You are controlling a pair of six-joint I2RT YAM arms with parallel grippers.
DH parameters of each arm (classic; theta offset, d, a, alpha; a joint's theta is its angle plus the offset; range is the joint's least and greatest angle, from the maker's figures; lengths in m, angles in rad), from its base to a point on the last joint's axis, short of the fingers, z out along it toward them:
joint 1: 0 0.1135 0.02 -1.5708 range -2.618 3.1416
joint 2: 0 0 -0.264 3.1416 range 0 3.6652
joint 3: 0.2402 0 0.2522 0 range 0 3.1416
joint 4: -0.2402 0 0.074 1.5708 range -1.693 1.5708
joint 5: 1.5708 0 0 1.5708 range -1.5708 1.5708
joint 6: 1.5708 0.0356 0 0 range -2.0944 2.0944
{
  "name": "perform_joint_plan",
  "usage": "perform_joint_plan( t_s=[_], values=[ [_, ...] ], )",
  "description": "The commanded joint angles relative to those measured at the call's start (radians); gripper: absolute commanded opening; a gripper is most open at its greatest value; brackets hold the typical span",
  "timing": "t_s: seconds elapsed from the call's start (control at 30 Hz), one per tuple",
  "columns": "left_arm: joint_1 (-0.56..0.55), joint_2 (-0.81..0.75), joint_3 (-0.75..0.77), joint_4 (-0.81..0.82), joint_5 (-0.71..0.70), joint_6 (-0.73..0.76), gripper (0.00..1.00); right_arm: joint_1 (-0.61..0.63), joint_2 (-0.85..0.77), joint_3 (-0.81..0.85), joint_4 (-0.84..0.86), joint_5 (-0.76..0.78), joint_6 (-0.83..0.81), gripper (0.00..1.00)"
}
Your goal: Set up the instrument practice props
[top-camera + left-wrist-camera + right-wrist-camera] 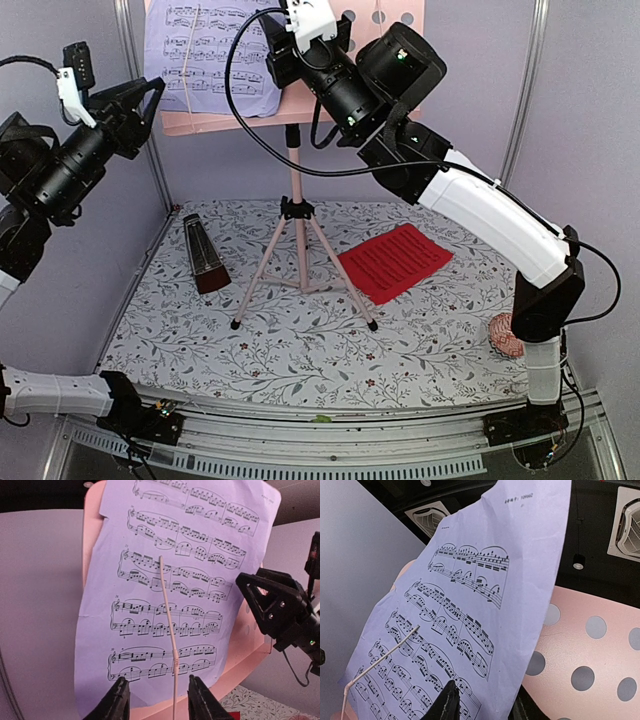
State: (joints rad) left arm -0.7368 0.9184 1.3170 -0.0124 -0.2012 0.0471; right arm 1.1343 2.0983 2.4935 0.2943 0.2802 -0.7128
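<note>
Lilac sheet [170, 580] sat on the pink stand [297, 212] desk, under its wire [167, 630]. Left fingers were released at its lower edge and right fingers higher up, gripping nothing. Metronome [205, 258] stood on the counter [300, 350]. Left to do, I'd say: red sheet [395, 262], flat on the counter.

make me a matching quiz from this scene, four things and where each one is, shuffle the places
Things:
1 lilac sheet
2 red sheet
3 metronome
4 knitted ball

Places:
A flat on the table, right of the tripod
B on the pink desk
C beside the right arm
D standing left of the tripod

Pairs: 1-B, 2-A, 3-D, 4-C
</note>
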Motion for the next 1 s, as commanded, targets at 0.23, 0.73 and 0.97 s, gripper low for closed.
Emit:
perform_joint_plan(
  t_s=[0.23,0.73,0.97],
  values=[
    [0.016,-0.074,-0.062,-0.051,-0.251,-0.009,0.56,0.008,-0.054,-0.063,-0.008,0.026,0.03,0.42],
    [0.228,0.04,0.06,-0.155,0.064,-0.009,0.69,0.008,-0.16,-0.211,0.009,0.05,0.041,0.55],
    [0.271,0.035,0.066,-0.151,0.15,-0.035,0.56,0.008,-0.202,-0.28,0.023,0.047,0.053,0.56]
  ],
)
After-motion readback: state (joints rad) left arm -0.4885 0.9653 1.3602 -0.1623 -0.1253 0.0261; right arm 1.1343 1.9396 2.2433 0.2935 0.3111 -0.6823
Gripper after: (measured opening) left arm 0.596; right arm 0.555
